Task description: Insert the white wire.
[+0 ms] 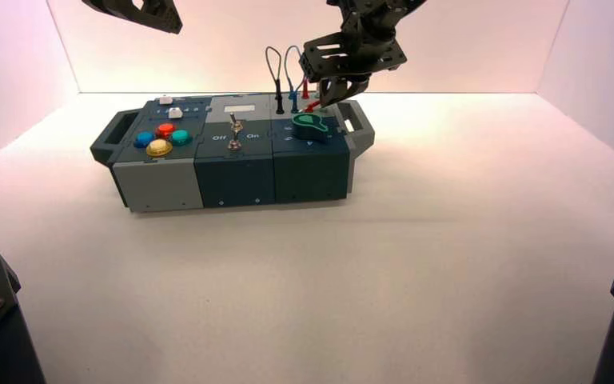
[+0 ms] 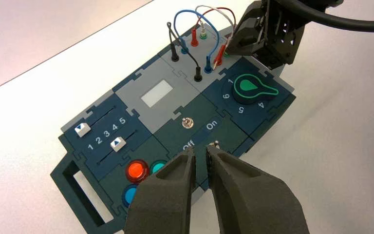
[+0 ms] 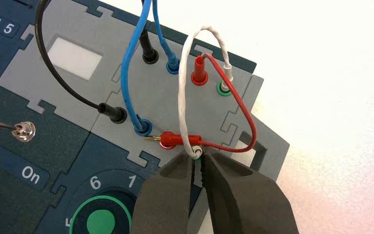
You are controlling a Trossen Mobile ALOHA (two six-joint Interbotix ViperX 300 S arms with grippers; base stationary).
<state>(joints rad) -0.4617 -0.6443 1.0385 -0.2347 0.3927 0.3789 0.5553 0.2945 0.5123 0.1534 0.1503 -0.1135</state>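
Right tool (image 3: 197, 155), pinching the white wire (image 3: 182, 92) at the near-right green socket (image 2: 227, 54), may skew it if the loose red plug (image 3: 181, 139) interferes; left tool (image 2: 200, 149) idle, far left

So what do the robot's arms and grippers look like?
The robot's right arm is black, with chunky joints, bolts and plates with holes cut in them. A thick black cable loops along it. Its black right gripper has two smooth, wedge-shaped fingers that get narrow at the tips. The black left gripper has the same kind of fingers.
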